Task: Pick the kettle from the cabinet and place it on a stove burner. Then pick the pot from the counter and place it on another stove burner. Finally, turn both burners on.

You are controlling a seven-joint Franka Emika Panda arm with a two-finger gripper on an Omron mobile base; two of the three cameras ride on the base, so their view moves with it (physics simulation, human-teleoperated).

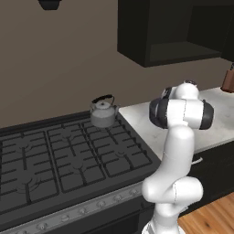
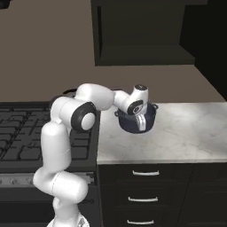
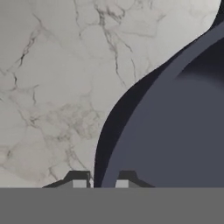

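The silver-grey kettle (image 1: 103, 112) with its black handle stands on the back right burner of the black stove (image 1: 73, 155). On the white marble counter (image 2: 186, 133) beside the stove, the dark blue-grey pot (image 2: 131, 126) sits under my hand. My gripper (image 2: 141, 123) points down at the pot's near rim. In the hand view the pot (image 3: 175, 131) takes up the right half, and my gripper (image 3: 103, 183) is shut on its wall, one fingertip (image 3: 78, 180) outside and the other inside. The black cabinet (image 2: 142, 48) hangs open above the counter.
A brown object (image 1: 227, 80) stands at the far right of the counter. Dark drawer fronts (image 2: 142, 199) with silver handles lie below the counter edge. Knobs (image 1: 82, 210) run along the stove's front. Bare marble (image 3: 52, 87) stretches beside the pot.
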